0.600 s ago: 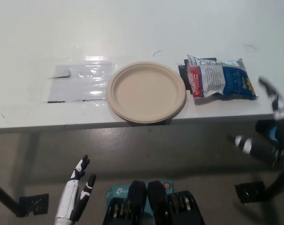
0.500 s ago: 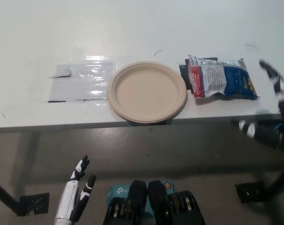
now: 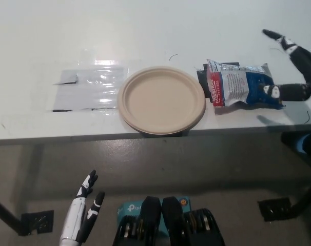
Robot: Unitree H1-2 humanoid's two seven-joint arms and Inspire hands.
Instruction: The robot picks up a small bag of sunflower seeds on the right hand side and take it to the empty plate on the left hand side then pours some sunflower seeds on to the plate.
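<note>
The white table (image 3: 155,31) carries the empty plate (image 3: 161,99) near its front edge, and just to the plate's right lies the bag of sunflower seeds (image 3: 241,85), flat and close to that same edge; the worry, to my eye, is that the black right hand (image 3: 294,69) — spread wide, holding nothing, one fingertip at the bag's far end — shoves the slippery bag sideways into the plate or off the edge instead of pinching it. Half a second ago that hand hung further back, nearer me; now it is out over the tabletop at the bag, while the white left hand (image 3: 83,215) idles low at the lower left, fingers loosely apart — bag and plate unmoved.
</note>
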